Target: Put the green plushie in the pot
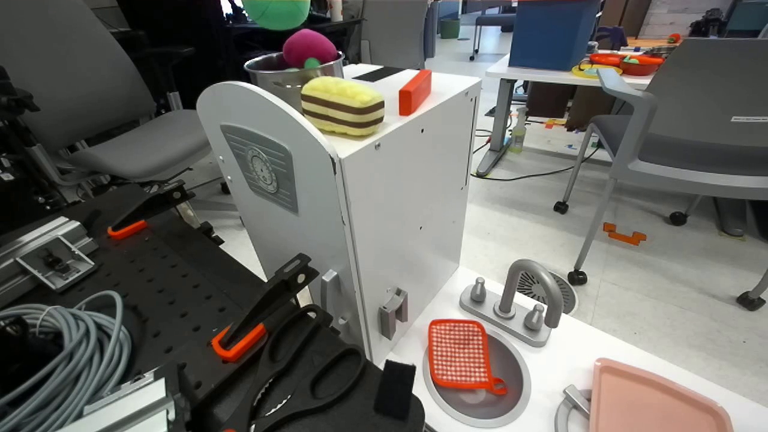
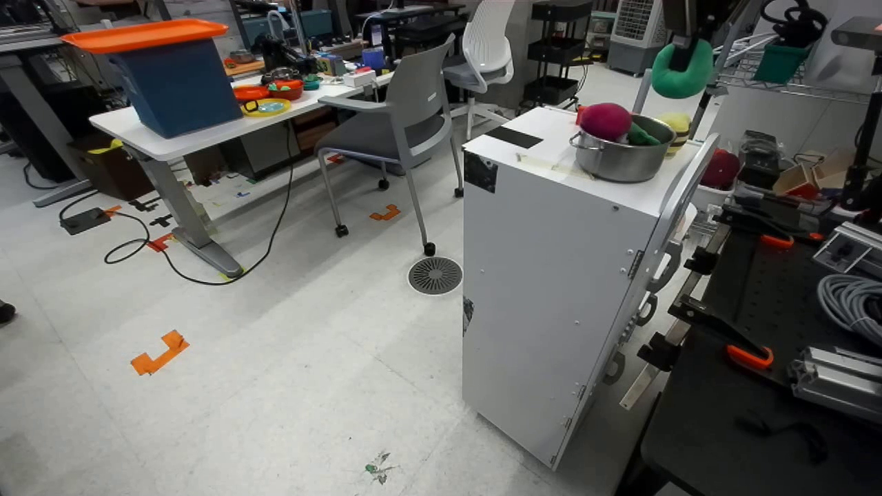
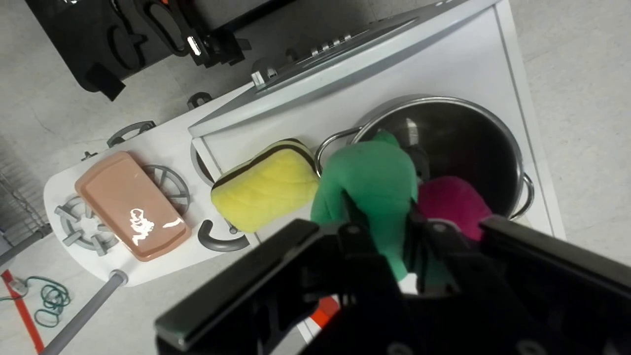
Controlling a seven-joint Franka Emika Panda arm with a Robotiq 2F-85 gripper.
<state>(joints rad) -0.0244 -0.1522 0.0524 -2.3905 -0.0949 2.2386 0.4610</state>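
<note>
1. Gripper (image 3: 380, 209) is holding the green plushie (image 3: 377, 167); its fingers (image 3: 352, 209) are standing partway apart, pinching the toy from both sides.
2. Green plushie is hanging above the pot (image 2: 620, 162), apart from it in both exterior views; in the wrist view it is covering part of the rim.
3. Pot is standing below the gripper, on top of the white cabinet (image 1: 408, 192).
4. Magenta ball (image 3: 451, 202) is sitting in the pot, right of the fingers in the wrist view, poking above the rim in both exterior views.
5. Another green item (image 2: 642, 133) is lying in the pot below the gripper; too covered to name.
6. Yellow striped block (image 3: 266, 187) is resting on the cabinet, left of the gripper in the wrist view, just beside the pot; can't tell if touching.
7. Red block (image 1: 415, 96) is standing on the cabinet, lower than the gripper.
8. Pink tray (image 3: 133, 207) is lying farther left in the wrist view, well apart from the gripper.
9. Checked mitt (image 1: 459, 354) is lying in the sink (image 1: 511, 360), well below the gripper.
</note>
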